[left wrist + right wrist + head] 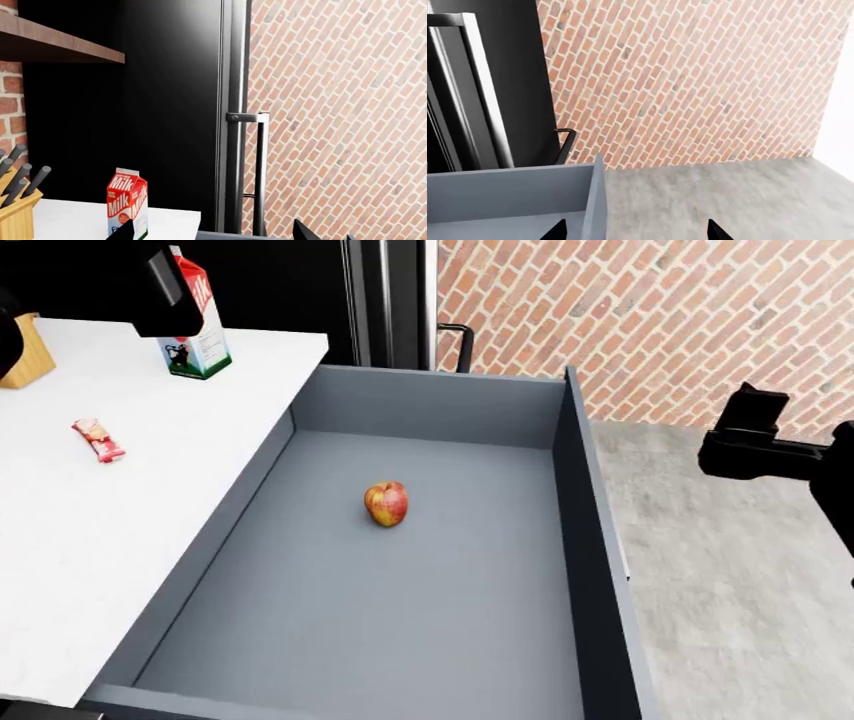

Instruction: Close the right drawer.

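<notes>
Blue-grey right drawer (400, 640) pulled far out beside white table (80, 530), apple (386, 503) lying near middle of its floor. My right gripper (635, 231) spread wide, empty, fingertips in the air to the right of drawer's side wall. My left gripper (220, 232) above table near milk carton (127, 202); opening hard to tell. Snack bar (98, 439) on table.

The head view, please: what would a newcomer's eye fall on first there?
First the wide blue-grey right drawer, pulled far out and filling the middle of the frame, with a single red-yellow apple on its floor. To its left lies a white counter with a milk carton near the back and a small red snack packet. A brick wall rises behind, and the right gripper hovers beside the drawer's right wall.
</notes>
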`<state>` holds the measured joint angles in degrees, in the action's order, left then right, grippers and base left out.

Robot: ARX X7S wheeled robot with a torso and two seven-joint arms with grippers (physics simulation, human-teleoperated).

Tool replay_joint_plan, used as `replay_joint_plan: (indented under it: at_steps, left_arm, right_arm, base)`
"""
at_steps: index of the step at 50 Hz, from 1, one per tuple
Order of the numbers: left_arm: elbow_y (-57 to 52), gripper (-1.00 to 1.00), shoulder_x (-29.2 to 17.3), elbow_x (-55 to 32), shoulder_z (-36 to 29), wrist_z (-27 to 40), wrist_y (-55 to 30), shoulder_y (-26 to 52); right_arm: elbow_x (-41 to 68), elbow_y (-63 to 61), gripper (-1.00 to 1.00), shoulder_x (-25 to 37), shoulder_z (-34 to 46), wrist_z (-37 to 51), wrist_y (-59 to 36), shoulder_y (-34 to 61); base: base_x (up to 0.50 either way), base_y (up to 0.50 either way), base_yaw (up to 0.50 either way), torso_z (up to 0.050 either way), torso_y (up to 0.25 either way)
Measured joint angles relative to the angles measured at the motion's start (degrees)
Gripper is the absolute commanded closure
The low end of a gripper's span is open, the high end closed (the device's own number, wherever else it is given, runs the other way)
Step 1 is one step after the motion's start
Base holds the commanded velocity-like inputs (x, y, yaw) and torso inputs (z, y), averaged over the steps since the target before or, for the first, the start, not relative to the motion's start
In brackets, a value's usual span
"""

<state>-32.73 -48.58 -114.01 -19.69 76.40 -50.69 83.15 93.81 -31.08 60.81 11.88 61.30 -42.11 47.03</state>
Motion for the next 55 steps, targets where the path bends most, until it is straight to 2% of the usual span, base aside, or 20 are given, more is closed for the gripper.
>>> replay_joint_plan:
  at_steps: [32,55]
  left_arm:
    - [-0.19,-1.0,-0.32,-0.01,-0.63,-0.2,0.58,0.22]
    - [-0.33,-1.0,-0.48,0.18,-1.07,-0.38,0.98,0.28]
  right_arm:
    - [2.9,10.45,-1.0,1.87,-1.19,-2.98,2.59,-11.28]
    - [2.21,18.55,-1.0,-0.02,3.84,-3.7,-1.25,-12.23]
  base:
    - [0.0,0.0,0.0,0.0,0.0]
    - [0.0,0.0,0.0,0.0,0.0]
